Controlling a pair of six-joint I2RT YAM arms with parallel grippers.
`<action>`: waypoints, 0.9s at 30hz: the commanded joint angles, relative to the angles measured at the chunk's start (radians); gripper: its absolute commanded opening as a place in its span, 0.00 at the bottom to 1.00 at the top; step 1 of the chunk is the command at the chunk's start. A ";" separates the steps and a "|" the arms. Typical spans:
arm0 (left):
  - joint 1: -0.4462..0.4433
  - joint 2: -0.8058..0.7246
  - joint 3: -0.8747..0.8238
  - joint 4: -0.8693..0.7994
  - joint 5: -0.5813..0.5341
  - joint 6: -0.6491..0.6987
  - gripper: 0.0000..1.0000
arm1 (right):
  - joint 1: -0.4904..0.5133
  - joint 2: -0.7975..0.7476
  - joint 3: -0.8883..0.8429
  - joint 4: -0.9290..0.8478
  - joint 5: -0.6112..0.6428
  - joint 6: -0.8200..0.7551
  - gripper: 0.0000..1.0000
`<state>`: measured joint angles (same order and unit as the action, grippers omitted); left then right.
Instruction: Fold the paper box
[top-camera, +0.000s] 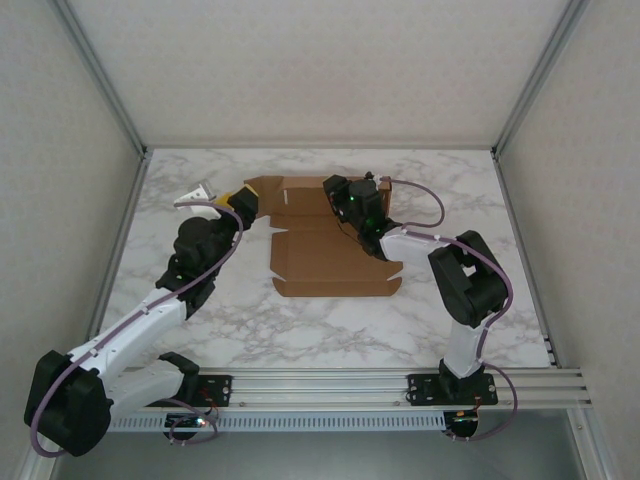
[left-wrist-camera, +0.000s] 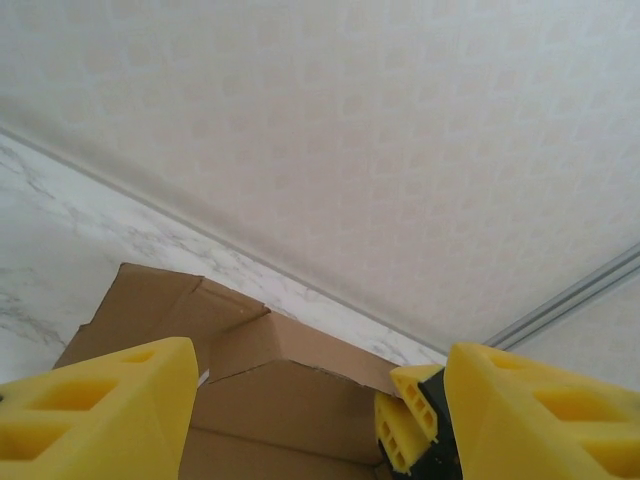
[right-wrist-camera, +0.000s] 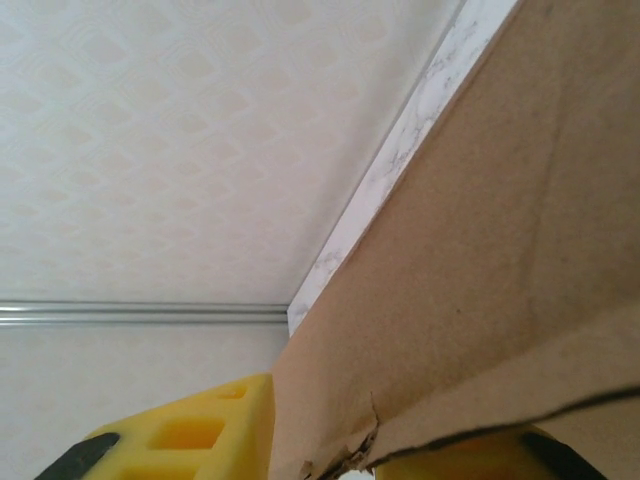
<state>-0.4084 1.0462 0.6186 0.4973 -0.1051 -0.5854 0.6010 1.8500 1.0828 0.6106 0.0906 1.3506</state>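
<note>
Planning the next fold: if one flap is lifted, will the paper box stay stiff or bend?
Likely hinges at its creases: the paper box has flaps bent up. Thin, probably light, so it may slide on the table.

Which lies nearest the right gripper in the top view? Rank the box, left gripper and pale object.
1. Box, its flap inside the right gripper.
2. Left gripper, at the box's far-left corner.
3. Pale object, farther left still.
</note>
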 joint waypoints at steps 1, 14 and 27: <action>0.011 0.015 0.034 0.014 0.003 0.038 0.65 | 0.002 0.016 0.011 0.047 0.040 0.013 0.30; 0.045 0.111 0.138 -0.104 0.062 -0.034 0.65 | -0.009 0.004 -0.026 0.064 0.048 0.034 0.24; 0.078 0.124 0.114 -0.079 0.105 -0.115 0.63 | -0.020 -0.032 -0.075 0.075 0.089 0.044 0.28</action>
<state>-0.3428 1.1687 0.7315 0.4068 -0.0223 -0.6701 0.5915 1.8481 1.0264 0.6708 0.1383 1.3804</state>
